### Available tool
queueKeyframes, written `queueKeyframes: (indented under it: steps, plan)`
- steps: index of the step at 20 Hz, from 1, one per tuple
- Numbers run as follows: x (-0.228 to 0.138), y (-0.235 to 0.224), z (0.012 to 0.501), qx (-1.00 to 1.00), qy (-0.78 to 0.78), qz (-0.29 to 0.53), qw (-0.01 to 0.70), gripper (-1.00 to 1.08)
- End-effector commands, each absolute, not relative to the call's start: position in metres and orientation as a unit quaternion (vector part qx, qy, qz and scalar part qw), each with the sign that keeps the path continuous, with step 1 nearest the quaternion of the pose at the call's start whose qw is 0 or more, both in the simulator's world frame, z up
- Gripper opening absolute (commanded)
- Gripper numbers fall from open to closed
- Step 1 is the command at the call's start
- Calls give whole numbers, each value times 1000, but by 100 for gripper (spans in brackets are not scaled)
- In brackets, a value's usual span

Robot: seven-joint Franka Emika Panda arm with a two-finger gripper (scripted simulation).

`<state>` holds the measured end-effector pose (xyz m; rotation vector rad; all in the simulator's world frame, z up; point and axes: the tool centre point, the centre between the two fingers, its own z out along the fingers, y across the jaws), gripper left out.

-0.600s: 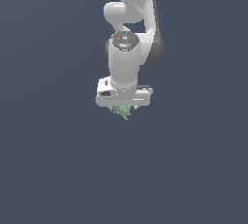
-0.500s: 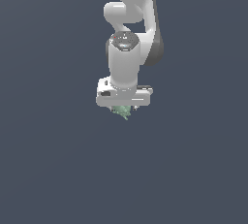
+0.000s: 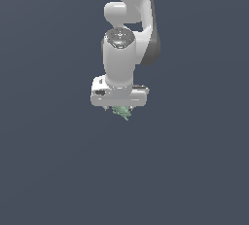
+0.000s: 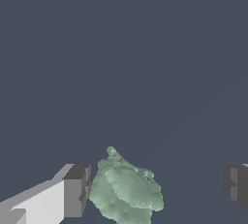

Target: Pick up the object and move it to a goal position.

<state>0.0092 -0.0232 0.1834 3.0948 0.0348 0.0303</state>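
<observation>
The object (image 4: 126,191) is a small pale mint-green lumpy thing. In the wrist view it lies between my two fingers, close beside one dark finger pad (image 4: 75,189) and well apart from the other (image 4: 236,183). My gripper (image 4: 155,186) is open, with the jaws wide on either side of the object. In the exterior view the white hand points straight down, and the object (image 3: 121,112) peeks out just under the gripper (image 3: 120,108). The fingertips show there just below the hand, one on either side of the object.
A plain dark grey-blue surface (image 3: 53,170) fills both views. No other objects, containers or edges show.
The hand has shifted very slightly toward the exterior view's left. The object still sits under it.
</observation>
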Motion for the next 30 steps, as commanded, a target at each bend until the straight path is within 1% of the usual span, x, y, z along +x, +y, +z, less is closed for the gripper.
queueKeyframes:
  steps: [1, 14, 30]
  plan:
    - [9, -24, 184, 1000, 11, 10, 24, 100]
    - [1, -23, 176, 998, 63, 7, 22, 100]
    - [-29, -19, 152, 968, 251, 2, 12, 100]
